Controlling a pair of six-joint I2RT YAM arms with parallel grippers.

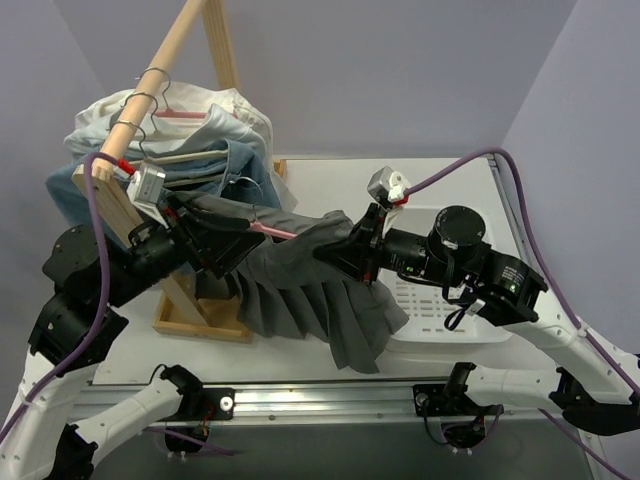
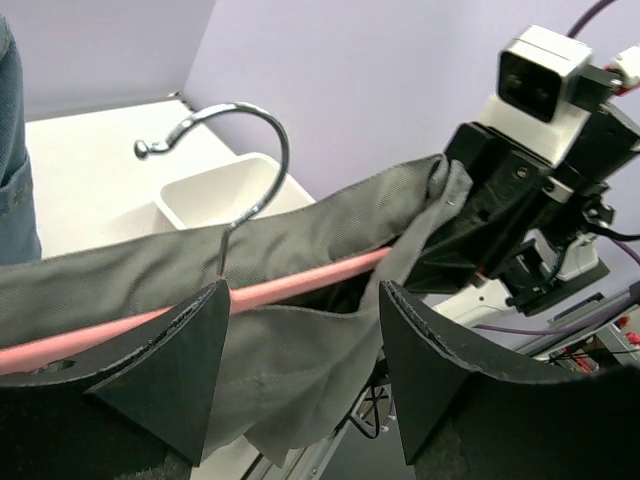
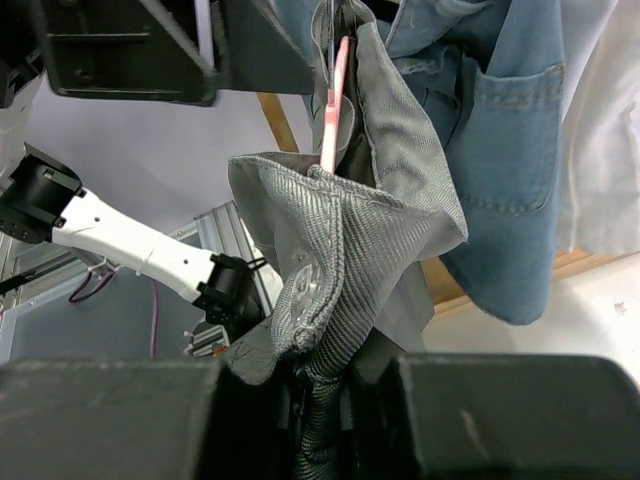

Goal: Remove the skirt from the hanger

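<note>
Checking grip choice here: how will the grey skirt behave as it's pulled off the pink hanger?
Probably floppy: the skirt sags in loose pleats below the hanger. It likely bunches rather than slides cleanly, since its cloth crumples where the right gripper pinches it. Seemingly light: a pinch alone holds that end up.
</note>
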